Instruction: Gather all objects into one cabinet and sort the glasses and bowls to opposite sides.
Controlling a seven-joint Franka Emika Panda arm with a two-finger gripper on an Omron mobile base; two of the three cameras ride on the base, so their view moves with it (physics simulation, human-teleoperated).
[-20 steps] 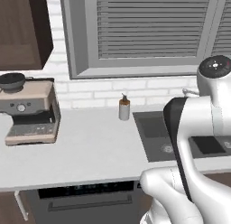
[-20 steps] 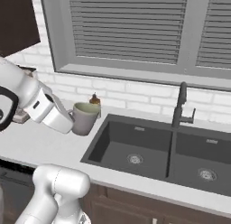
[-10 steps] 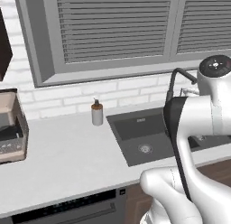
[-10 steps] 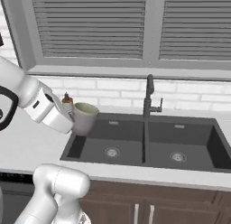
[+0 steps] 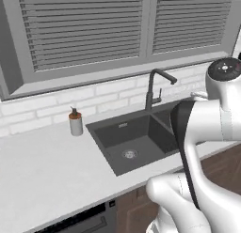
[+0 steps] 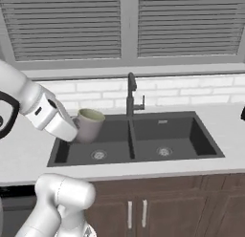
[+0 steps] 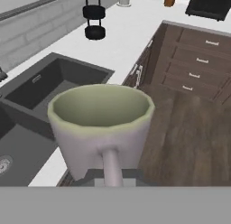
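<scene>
Between the fingers, the cream mug's handle sits clamped.

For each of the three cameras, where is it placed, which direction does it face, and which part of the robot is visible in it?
Left base view: behind the arm's left, facing the sink and soap dispenser; the white arm stands at right.
Right base view: behind its right, facing the same sink and faucet; the arm at left carries the mug.
Hand view: on the hand, looking past the mug, held by its handle, toward the drawers.
</scene>
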